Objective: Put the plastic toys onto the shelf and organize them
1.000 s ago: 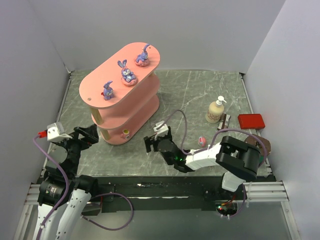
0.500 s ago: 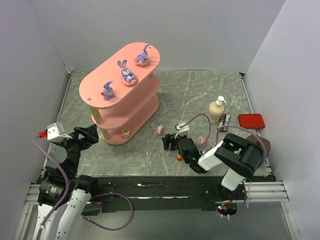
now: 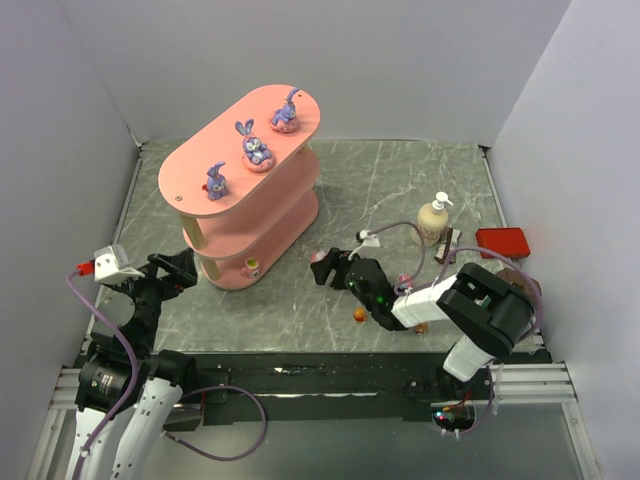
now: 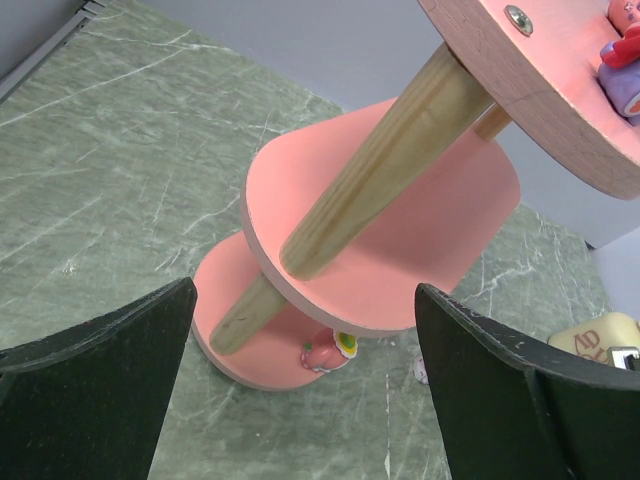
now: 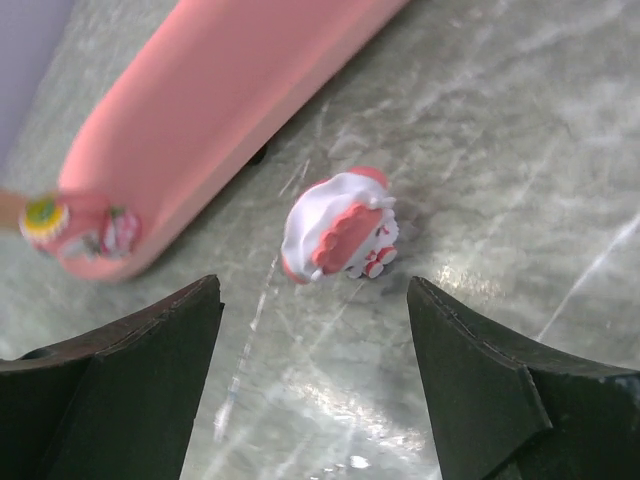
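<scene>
Tabletop in grey-green marble pattern, pale walls around, shelf rear-left.

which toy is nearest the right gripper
The pink-and-white toy on the table beside the shelf, just ahead of the open right gripper. The tiny orange toy and the shelved bunnies sit farther away.

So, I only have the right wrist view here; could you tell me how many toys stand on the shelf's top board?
Observer: Three purple bunnies stand on the top board of the shelf.
Operator: Thank you. Is another loose toy lying near the right arm?
Observer: Yes, a tiny orange toy lies on the table beside that arm, toward the near edge.
Operator: And is the left claw holding anything?
Observer: No, it is open and empty, facing the shelf.
</scene>
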Robot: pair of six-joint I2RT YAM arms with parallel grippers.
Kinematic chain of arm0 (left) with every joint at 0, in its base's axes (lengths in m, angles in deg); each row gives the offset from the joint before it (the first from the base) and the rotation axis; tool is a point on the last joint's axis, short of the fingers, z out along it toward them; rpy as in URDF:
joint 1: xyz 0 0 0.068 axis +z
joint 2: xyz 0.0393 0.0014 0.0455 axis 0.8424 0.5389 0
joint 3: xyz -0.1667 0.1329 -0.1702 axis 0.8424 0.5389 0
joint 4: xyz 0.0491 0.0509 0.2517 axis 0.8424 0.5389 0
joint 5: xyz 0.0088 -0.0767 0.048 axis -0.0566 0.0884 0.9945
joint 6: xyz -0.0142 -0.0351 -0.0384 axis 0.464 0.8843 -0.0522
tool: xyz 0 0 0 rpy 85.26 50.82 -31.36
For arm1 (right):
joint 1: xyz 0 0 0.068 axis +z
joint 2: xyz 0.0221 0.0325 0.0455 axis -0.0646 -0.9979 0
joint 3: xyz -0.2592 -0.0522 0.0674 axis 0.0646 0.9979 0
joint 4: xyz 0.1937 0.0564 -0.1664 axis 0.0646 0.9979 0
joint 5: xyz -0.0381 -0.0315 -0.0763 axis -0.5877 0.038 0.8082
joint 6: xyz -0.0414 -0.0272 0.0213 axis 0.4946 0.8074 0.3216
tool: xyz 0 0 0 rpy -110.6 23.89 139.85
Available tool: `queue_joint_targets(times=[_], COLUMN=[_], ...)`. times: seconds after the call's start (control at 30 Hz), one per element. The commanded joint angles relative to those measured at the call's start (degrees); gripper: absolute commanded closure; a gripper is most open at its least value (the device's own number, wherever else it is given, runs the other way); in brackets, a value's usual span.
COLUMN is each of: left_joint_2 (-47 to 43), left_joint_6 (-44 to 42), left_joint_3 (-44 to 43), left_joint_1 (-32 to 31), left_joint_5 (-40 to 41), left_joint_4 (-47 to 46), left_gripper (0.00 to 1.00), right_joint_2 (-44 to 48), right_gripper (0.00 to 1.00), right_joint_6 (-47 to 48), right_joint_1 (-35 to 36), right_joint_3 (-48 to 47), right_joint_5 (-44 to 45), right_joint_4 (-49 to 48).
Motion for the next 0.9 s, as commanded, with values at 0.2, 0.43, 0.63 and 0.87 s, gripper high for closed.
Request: queue_joint_targets(times=[0.2, 0.43, 0.63, 0.87], left_joint_2=[0.39, 0.48, 0.74, 0.66], left_joint_6=[0.31, 0.4, 0.48, 0.4], left_joint_3=[-0.39, -0.39, -0.39, -0.39], left_joint_1=[0.18, 0.18, 0.18, 0.18], left_joint_5=[0.57, 0.74, 0.57, 0.66], left_joint_4=[-0.81, -0.73, -0.81, -0.81], left_gripper=[0.04, 0.04, 0.04, 0.04], right_joint_2=[-5.42, -14.84, -15.99, -16.69], right_gripper=[0.21, 0.28, 0.29, 0.3], right_joint_6=[-23.12, -29.45, -30.07, -29.9], right_joint_1=[-5.73, -8.98, -10.39, -11.62], right_joint_3=[5.22, 5.39, 5.4, 3.2], right_joint_5=[-9.8, -15.17, -15.35, -15.79], right_joint_4=[-11.61, -26.3, -26.76, -25.34])
